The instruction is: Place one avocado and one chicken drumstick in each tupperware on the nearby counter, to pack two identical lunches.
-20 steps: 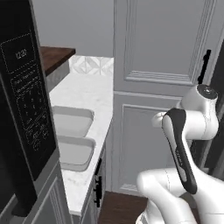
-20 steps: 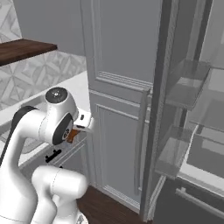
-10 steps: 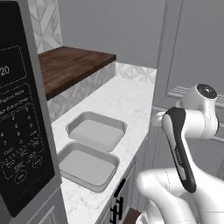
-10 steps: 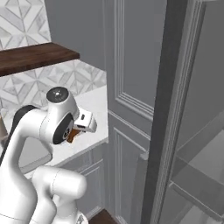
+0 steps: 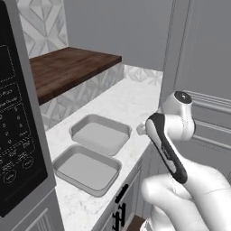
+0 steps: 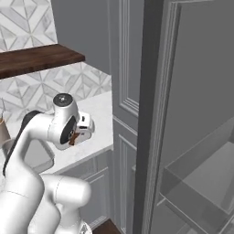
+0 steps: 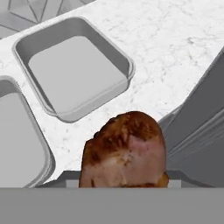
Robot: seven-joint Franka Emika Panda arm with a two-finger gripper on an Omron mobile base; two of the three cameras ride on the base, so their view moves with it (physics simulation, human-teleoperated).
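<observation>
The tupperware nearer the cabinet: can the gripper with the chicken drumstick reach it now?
Probably yes. The gripper holds the chicken drumstick above the counter, beside that tupperware; the tray looks empty, and nothing stands between them.

table: carries two tupperware side by side, rims near touching; near tupperware | far tupperware; shelf: above table, behind trays; chicken drumstick: in gripper, over table edge, beside far tupperware
</observation>
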